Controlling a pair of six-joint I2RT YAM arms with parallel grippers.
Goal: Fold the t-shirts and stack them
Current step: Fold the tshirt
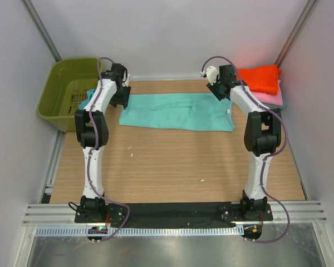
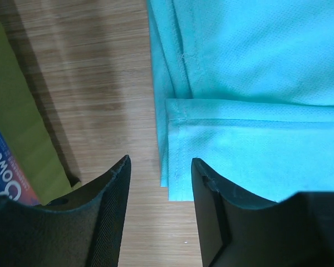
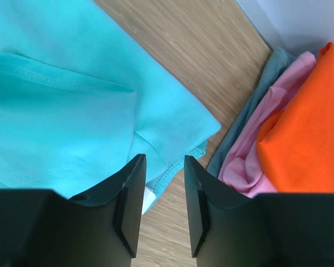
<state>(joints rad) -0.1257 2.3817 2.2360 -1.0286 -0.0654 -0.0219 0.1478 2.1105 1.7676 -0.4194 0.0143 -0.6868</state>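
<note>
A teal t-shirt [image 1: 178, 111] lies folded into a long strip across the far part of the table. My left gripper [image 1: 122, 95] is open above its left end; in the left wrist view [image 2: 160, 167] the shirt's hemmed corner [image 2: 175, 167] lies between the fingers. My right gripper [image 1: 218, 89] is open above its right end [image 3: 172, 139], nothing held. A stack of an orange shirt [image 1: 259, 79], a pink shirt [image 1: 273, 99] and a grey-blue shirt [image 3: 250, 111] sits at the far right corner.
An olive-green plastic basket [image 1: 58, 92] stands at the far left, with teal cloth [image 1: 88, 100] hanging at its right side. Grey walls close in the table on three sides. The wooden tabletop [image 1: 172, 161] stretches toward the arm bases.
</note>
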